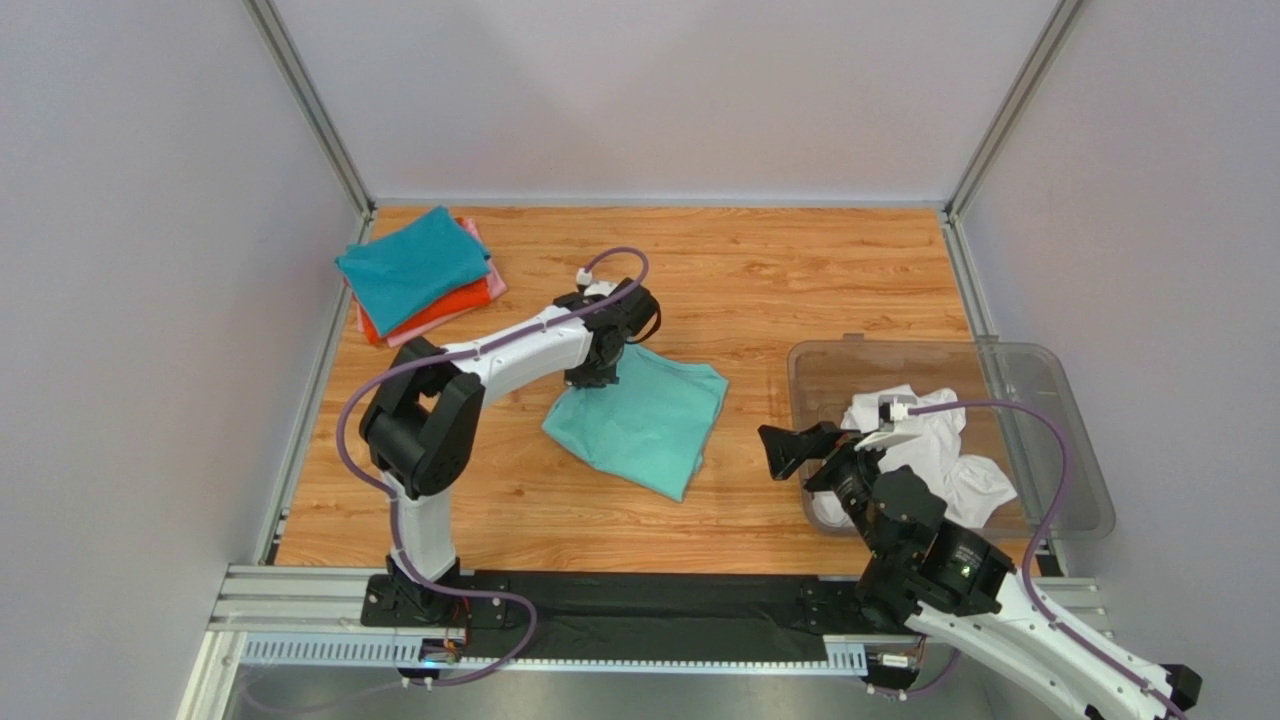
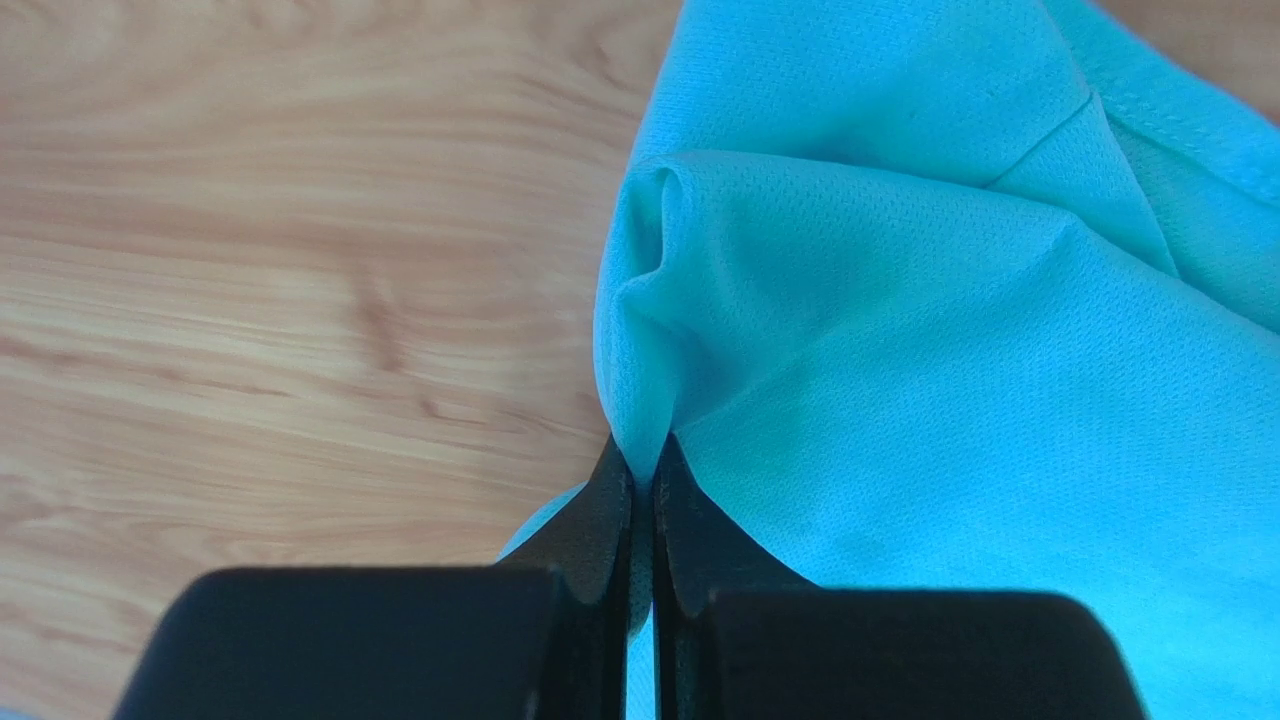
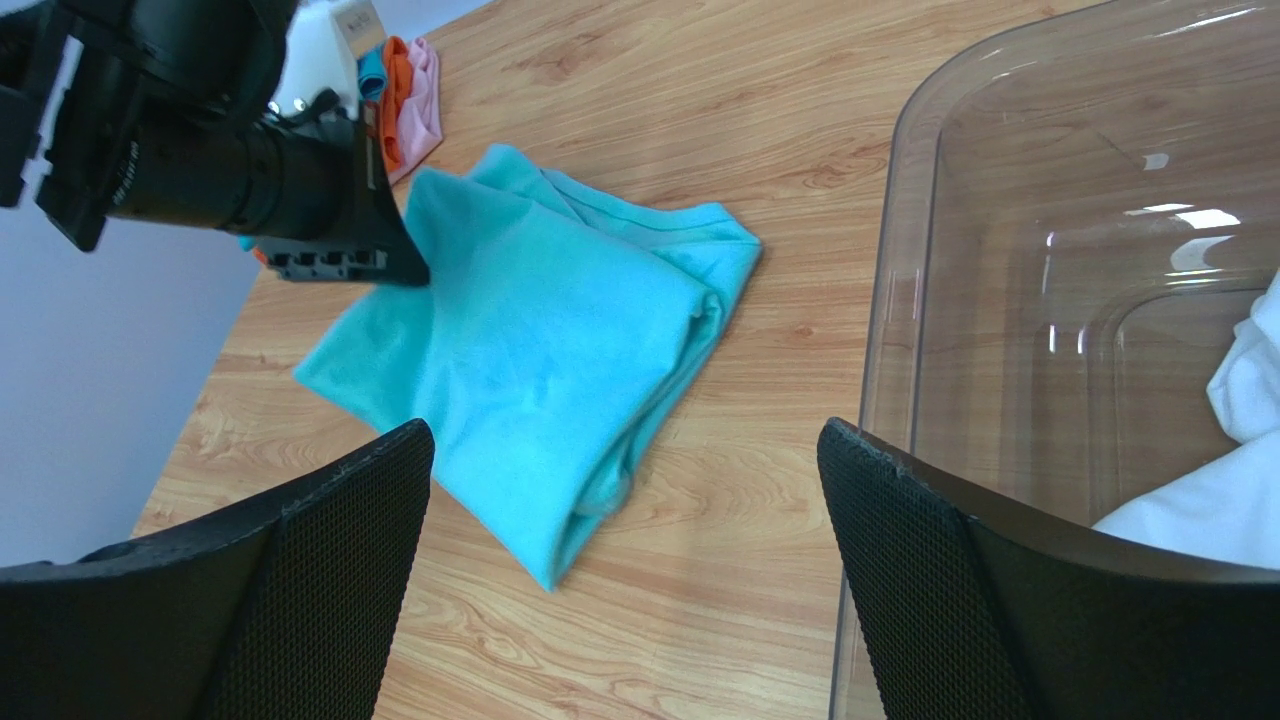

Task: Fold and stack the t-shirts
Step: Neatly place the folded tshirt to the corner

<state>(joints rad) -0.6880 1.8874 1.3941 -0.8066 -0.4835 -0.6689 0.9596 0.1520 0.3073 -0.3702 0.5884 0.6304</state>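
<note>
Left gripper [image 2: 639, 458] is clamped on a bunched fold of the mint-green shirt [image 1: 649, 428], which is spread left of the clear bin [image 1: 962, 357]. Right gripper [image 3: 619, 443] is held apart at the bin's left side; white shirts [image 1: 939, 450] are crumpled inside the bin.

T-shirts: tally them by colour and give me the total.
Teal-blue shirt: 1
Orange-red shirt: 1
Pink shirt: 1
Mint-green shirt: 1
White shirt: 1 crumpled heap, possibly hiding more
Total: at least 5
</note>
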